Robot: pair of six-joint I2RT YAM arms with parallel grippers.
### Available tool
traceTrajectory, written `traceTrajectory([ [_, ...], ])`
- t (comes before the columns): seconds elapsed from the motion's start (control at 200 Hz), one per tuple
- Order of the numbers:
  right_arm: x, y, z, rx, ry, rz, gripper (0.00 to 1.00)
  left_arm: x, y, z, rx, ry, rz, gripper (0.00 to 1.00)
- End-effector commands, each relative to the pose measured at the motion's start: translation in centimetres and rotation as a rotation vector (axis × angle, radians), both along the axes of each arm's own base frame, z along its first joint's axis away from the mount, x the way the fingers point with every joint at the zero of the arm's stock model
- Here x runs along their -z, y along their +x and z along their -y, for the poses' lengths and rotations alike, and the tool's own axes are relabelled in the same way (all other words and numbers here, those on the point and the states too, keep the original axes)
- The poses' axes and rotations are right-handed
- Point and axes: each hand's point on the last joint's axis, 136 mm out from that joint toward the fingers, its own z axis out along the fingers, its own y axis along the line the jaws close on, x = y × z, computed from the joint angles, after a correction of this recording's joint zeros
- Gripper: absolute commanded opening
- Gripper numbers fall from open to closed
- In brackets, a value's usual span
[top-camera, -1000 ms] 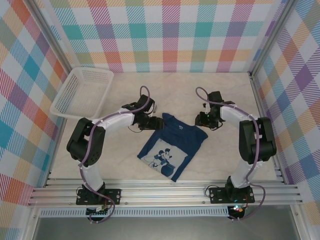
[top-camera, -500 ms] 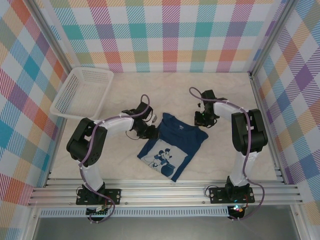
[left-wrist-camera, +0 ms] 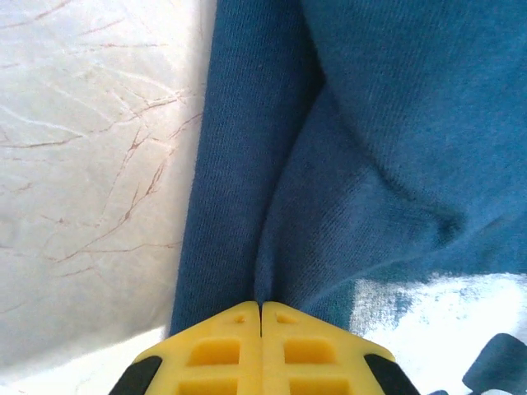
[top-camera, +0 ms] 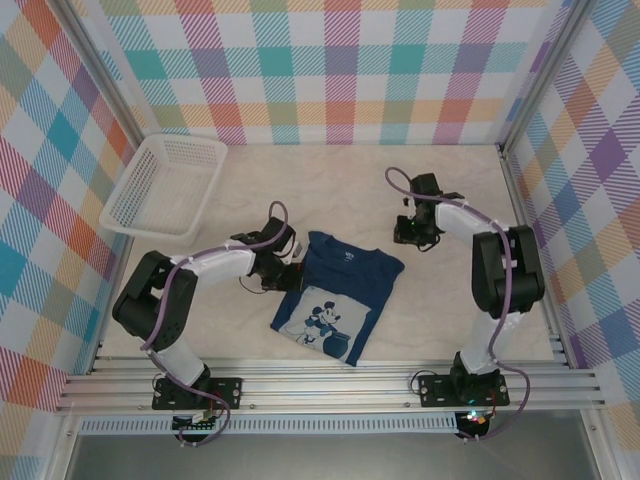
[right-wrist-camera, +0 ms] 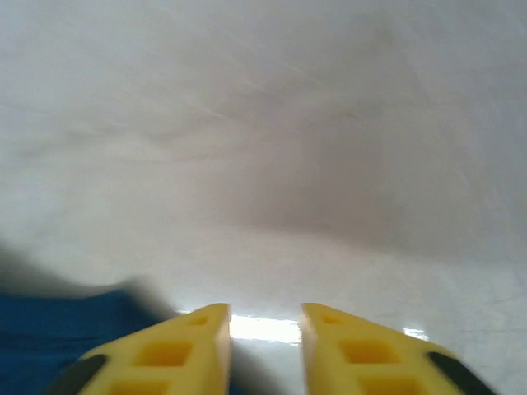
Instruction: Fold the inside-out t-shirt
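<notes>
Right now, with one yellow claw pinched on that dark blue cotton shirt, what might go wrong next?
1. The left gripper is shut on just a thin ridge of the dark navy blue cotton t-shirt; if it pulls, the fabric may slip out.
2. The right gripper stands open over the bare pale table, just off the shirt's edge, so a one-sided lift could drag the shirt askew and bunch it.

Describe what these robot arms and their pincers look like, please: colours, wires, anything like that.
The left arm and right arm are white tubular links joined by chunky black motor housings. A thin purple cable runs along each, looping free near the wrist. The left gripper and right gripper have yellow plastic fingers with rectangular cut-outs and black trim.
</notes>
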Motion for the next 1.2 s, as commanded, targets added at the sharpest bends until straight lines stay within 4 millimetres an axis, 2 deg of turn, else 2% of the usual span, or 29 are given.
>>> traceTrajectory([
  [0.0,-6.1,0.2,-7.0,-0.199,0.179,0.206,0.38,-0.6,0.2,-0.7,-0.054,-0.006,0.022,0.07],
  [0.075,-7.0,-0.7,-11.3,-0.295,0.258,0.223,0.43,-0.8,0.2,-0.8,-0.073,-0.011,0.034,0.12],
  [0.195,-6.8,-1.6,-16.7,-0.386,0.335,0.213,0.46,-1.5,0.1,-1.1,-0.095,-0.023,0.058,0.23],
  [0.295,-5.7,-2.0,-19.9,-0.424,0.368,0.178,0.48,-1.8,-0.4,-1.3,-0.108,-0.038,0.065,0.30],
  [0.39,-4.2,-2.1,-21.5,-0.440,0.344,0.144,0.48,-1.4,-1.3,-1.5,-0.112,-0.052,0.042,0.33],
  [0.465,-2.9,-1.9,-22.0,-0.436,0.320,0.123,0.45,-1.0,-2.0,-1.7,-0.117,-0.056,0.024,0.33],
  [0.575,-1.7,-1.2,-21.8,-0.415,0.272,0.110,0.31,-0.2,-2.8,-2.0,-0.118,-0.053,0.004,0.33],
  [0.68,-1.7,-0.5,-21.9,-0.409,0.259,0.129,0.16,0.5,-3.7,-2.2,-0.116,-0.055,-0.023,0.33],
  [0.76,-1.9,0.2,-21.9,-0.398,0.246,0.146,0.10,1.3,-4.5,-2.4,-0.115,-0.053,-0.047,0.32],
  [0.915,-2.4,1.9,-21.2,-0.336,0.192,0.174,0.04,2.4,-6.1,-2.6,-0.110,-0.062,-0.091,0.29],
  [1.03,-2.6,2.9,-21.0,-0.302,0.190,0.169,0.03,3.0,-6.9,-2.9,-0.110,-0.054,-0.109,0.21],
  [1.195,-1.5,2.7,-20.4,-0.281,0.151,0.117,0.04,3.1,-7.1,-3.5,-0.119,-0.027,-0.105,0.13],
])
